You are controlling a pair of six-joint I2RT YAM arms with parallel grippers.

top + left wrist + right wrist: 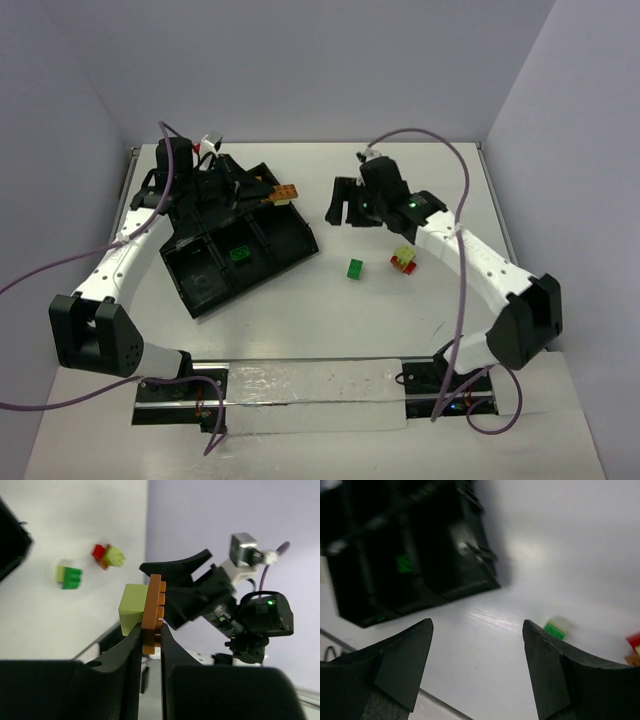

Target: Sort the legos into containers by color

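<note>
Legos, an orange one [152, 612] and a yellow-green one [132, 611] stuck together, are pinched tight in our left end effector [149, 636] above the far right corner of the tray [205, 280], long side pointing outward. Our right end effector [477, 625] is spread wide, holding nothing, just right of the tray. A loose green lego [355, 268] and a red cluster [404, 260] lie on the counter [300, 330] right of the tray, nearest our right arm. One tray box holds a green brick [240, 254].
</note>
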